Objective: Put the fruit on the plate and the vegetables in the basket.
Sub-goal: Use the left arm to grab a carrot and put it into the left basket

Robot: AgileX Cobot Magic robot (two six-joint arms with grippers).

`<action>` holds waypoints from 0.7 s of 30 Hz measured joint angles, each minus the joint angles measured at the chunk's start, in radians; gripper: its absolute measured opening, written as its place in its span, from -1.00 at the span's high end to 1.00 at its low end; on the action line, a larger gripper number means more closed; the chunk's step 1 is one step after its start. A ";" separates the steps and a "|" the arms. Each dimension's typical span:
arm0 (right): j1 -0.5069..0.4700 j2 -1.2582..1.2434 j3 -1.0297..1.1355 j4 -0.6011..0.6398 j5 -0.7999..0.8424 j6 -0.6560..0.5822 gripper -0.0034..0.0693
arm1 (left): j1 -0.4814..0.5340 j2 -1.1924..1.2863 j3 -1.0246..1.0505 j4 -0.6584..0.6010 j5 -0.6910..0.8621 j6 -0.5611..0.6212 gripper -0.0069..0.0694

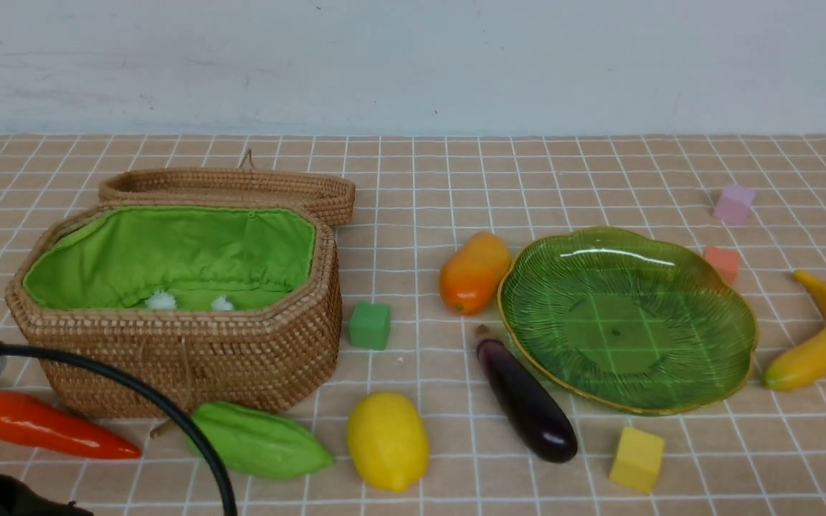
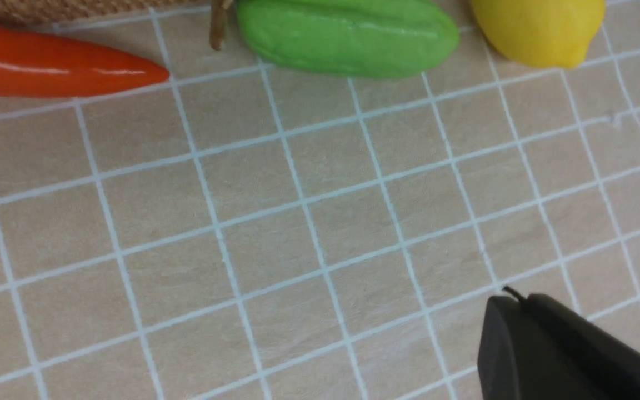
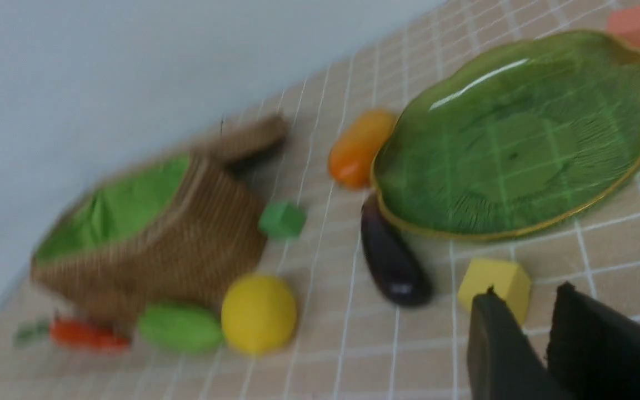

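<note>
The open basket (image 1: 191,358) with green lining stands at the left. In front of it lie the carrot (image 1: 47,426), the green gourd (image 1: 259,441) and the lemon (image 1: 388,441). The empty green plate (image 1: 628,319) sits to the right, with the orange mango (image 1: 474,272) and the eggplant (image 1: 525,405) at its left edge and the banana (image 1: 822,333) on its right. My left gripper (image 2: 511,303) is shut and empty, above bare cloth short of the gourd (image 2: 348,36) and lemon (image 2: 539,25). My right gripper (image 3: 526,291) stands narrowly open and empty, high above the table, short of the yellow cube (image 3: 492,280) and eggplant (image 3: 392,255).
Small cubes are scattered around: green (image 1: 370,325) beside the basket, yellow (image 1: 637,459) in front of the plate, coral (image 1: 721,261) and pink (image 1: 734,203) behind it. A black cable (image 1: 169,419) from my left arm arcs across the lower left corner.
</note>
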 joint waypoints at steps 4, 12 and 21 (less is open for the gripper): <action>0.101 0.162 -0.228 0.000 0.255 -0.271 0.52 | 0.000 0.098 -0.059 0.043 0.008 0.093 0.85; 0.168 0.295 -0.368 -0.001 0.391 -0.502 0.53 | 0.000 0.235 -0.126 0.168 -0.007 0.616 0.85; 0.172 0.296 -0.371 -0.005 0.391 -0.518 0.52 | 0.108 0.332 -0.106 0.448 -0.125 0.632 0.80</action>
